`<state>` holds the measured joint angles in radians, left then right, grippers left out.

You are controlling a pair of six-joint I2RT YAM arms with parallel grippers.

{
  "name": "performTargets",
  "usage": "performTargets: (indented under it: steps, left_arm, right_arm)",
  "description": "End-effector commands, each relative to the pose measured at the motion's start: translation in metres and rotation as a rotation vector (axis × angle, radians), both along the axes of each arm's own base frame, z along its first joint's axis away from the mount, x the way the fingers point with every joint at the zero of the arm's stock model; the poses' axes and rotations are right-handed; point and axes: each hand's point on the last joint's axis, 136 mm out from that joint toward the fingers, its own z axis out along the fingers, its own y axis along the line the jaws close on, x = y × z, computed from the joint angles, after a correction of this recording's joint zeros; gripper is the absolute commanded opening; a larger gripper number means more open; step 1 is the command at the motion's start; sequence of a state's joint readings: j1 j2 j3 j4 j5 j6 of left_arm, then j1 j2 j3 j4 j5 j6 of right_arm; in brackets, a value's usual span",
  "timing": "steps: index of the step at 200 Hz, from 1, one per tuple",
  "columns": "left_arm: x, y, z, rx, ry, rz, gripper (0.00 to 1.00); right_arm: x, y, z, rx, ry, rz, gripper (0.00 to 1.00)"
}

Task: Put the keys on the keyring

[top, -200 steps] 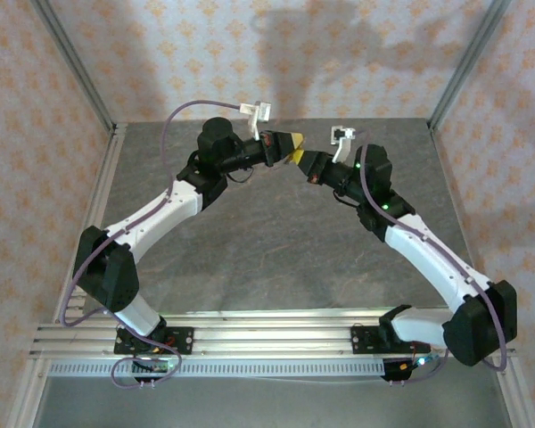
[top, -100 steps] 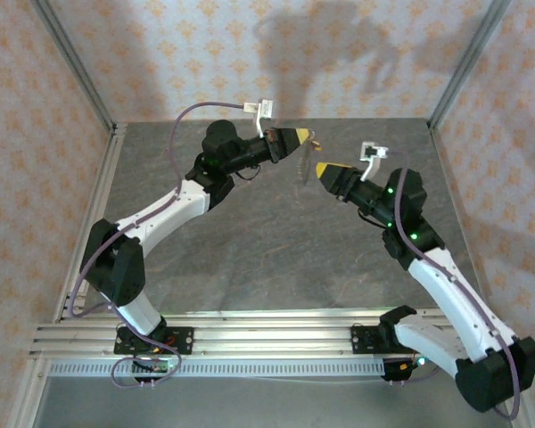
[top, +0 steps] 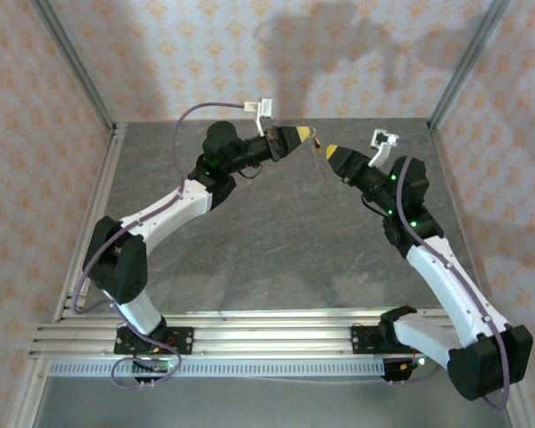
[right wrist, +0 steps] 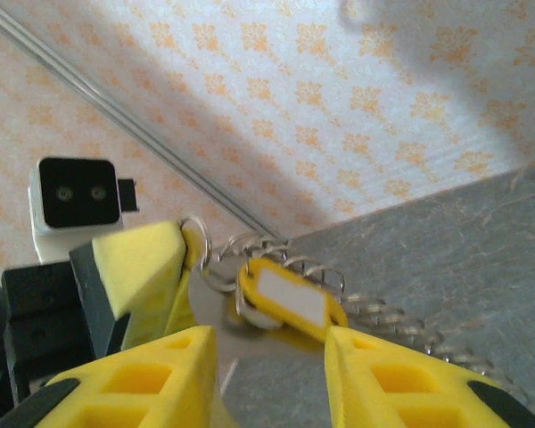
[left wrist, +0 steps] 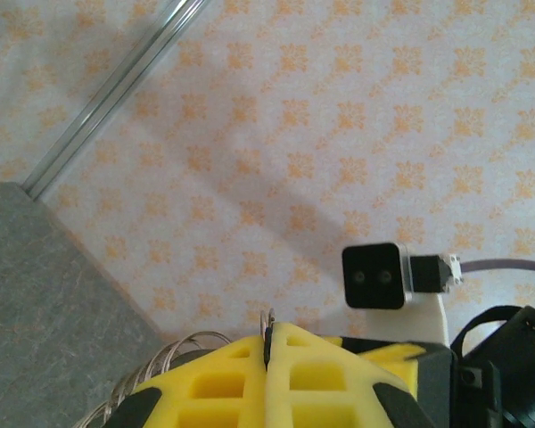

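The key (right wrist: 290, 299) hangs in the air above the far part of the bench (right wrist: 481, 232), just in front of the right claw (right wrist: 269, 343). It shows a flat yellow plastic head with rounded corners and a white label panel. No blade can be made out. Its near end meets the keyring (right wrist: 374, 308), a string of thin, dull silvery wire loops that starts with a small round ring and trails away to the right as a loose coil. The head looks linked into one of those loops, though the joint is too small to be sure.

The left claw (left wrist: 268, 339) is closed tight, with a sliver of the ring's wire pinched in the seam between its yellow foam-like pads, so key and ring dangle from it. The right claw stands partly open with nothing between its fingers, the key just beyond its tips and not touching them.

By my reading the threading step is in hand: one claw steadies the ring while the other is free to work. The next move likely calls for the right claw to close gently on the yellow head and slide it further along the wire, since thin springy loops can twist or slip out of a grip.

The bench is mottled grey stone, the wall (right wrist: 339, 89) pale with orange motifs.
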<state>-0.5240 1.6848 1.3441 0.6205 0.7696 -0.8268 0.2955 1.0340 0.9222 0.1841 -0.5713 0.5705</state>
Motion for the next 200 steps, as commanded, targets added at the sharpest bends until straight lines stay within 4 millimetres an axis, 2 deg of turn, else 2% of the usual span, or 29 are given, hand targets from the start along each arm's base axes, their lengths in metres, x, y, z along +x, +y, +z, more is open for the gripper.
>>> performTargets:
  steps: [1,29,75,95,99,141,200]
  left_arm:
    - [-0.01,0.001,0.019,-0.048,-0.062,-0.021,0.0]
    - [-0.012,0.001,0.02,-0.053,-0.064,-0.029,0.0]
    - [-0.013,0.002,0.025,-0.067,-0.066,-0.034,0.0]
    - [-0.014,0.002,0.026,-0.067,-0.068,-0.035,0.0]
    - [-0.014,0.002,0.026,-0.068,-0.068,-0.035,0.0]
    - [-0.014,0.002,0.026,-0.067,-0.068,-0.034,0.0]
    - [-0.014,0.001,0.027,-0.071,-0.069,-0.036,0.0]
  right_arm:
    - [-0.002,0.004,0.053,0.097,-0.134,0.038,0.36]
    - [0.002,0.01,0.062,0.139,-0.15,0.075,0.35]
    - [0.011,0.023,0.064,0.195,-0.143,0.144,0.32]
    - [0.01,0.023,0.07,0.216,-0.154,0.154,0.28]
    - [0.017,0.025,0.062,0.214,-0.134,0.154,0.27]
    - [0.019,0.028,0.061,0.237,-0.126,0.171,0.15]
    - [0.024,0.033,0.057,0.245,-0.104,0.19,0.17]
